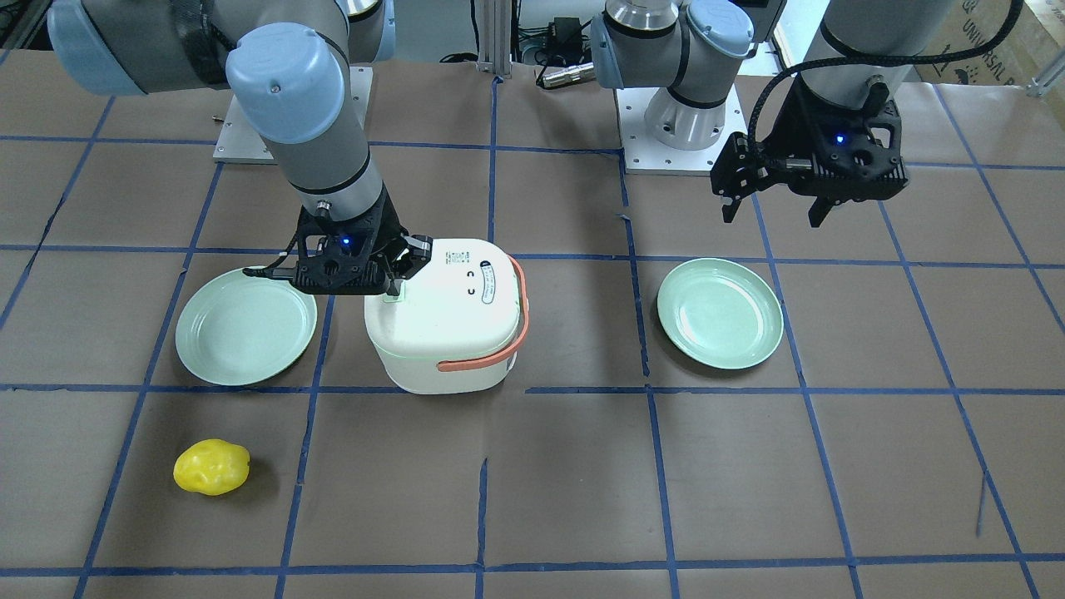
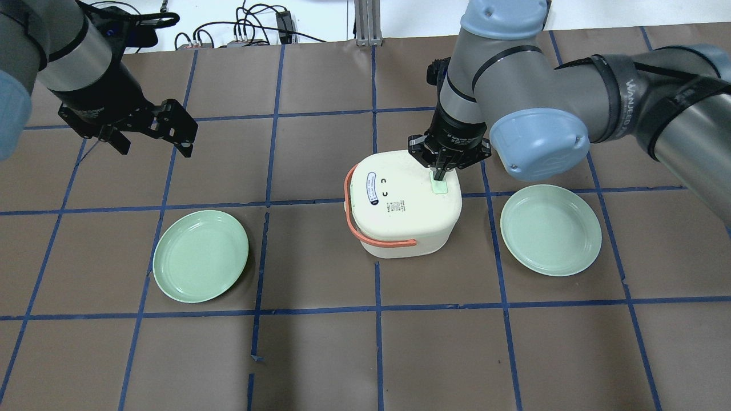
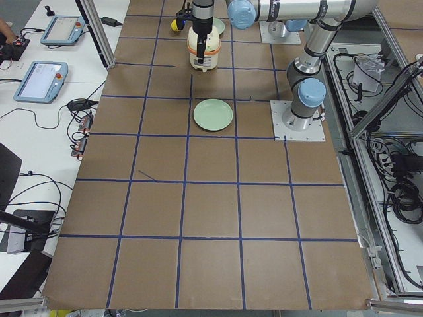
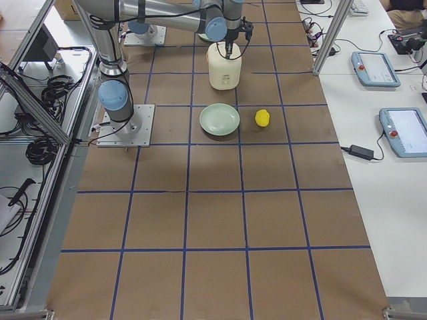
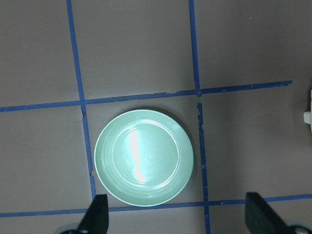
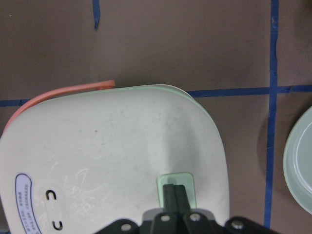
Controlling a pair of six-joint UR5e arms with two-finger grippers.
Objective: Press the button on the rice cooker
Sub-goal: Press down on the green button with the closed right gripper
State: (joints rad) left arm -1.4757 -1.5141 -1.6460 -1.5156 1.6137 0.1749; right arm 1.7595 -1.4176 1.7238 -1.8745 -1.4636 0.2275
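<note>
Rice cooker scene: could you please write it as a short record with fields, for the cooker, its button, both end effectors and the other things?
Rice cooker: white, orange handle, stands mid-table between the two plates
Button: pale green, on the lid top
Right end effector: shut, tips appear to touch the button
Left end effector: open, empty, away from the cooker
Left green plate: empty
Right green plate: empty
Yellow lumpy object: on the table, untouched
</note>
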